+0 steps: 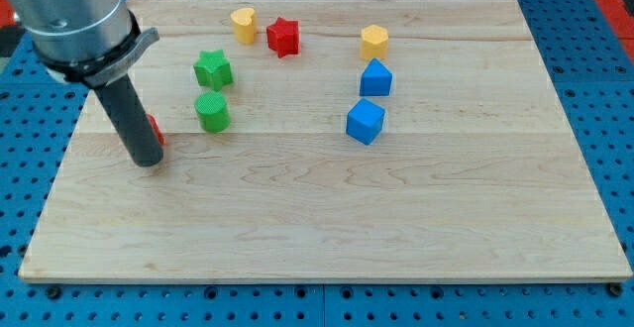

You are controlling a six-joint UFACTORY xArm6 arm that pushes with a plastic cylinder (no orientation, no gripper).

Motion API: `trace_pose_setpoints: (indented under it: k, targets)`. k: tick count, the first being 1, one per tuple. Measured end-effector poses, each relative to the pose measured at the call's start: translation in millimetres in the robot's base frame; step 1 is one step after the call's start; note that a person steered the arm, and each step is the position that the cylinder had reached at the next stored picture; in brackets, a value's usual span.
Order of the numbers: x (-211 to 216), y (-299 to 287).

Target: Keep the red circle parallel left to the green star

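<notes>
My tip (147, 161) is down on the counter (327, 228) at the view's left. There's no hand on this rod, nothing gripped. The red circle (155, 129) peeks out at the tip's one o'clock, mostly hidden behind the rod, seemingly touching it. Further at two o'clock sits the green cylinder (212, 112), with the green star (212, 69) just beyond it at twelve. Out past those: yellow block (244, 24), red star (283, 37), yellow hexagon (373, 42), and two blue blocks (375, 78) (365, 121).
</notes>
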State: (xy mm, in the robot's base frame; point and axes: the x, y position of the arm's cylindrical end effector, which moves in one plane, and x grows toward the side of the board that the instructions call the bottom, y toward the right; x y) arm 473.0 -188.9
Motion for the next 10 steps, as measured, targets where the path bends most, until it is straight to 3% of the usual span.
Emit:
trace_pose_setpoints:
  k: [1, 3, 4, 6, 10]
  targets:
    - [40.5, -18.9]
    - [-32.2, -10.8]
    - [-69.2, -54.7]
    - [-102.1, -25.6]
    - [-107.5, -26.7]
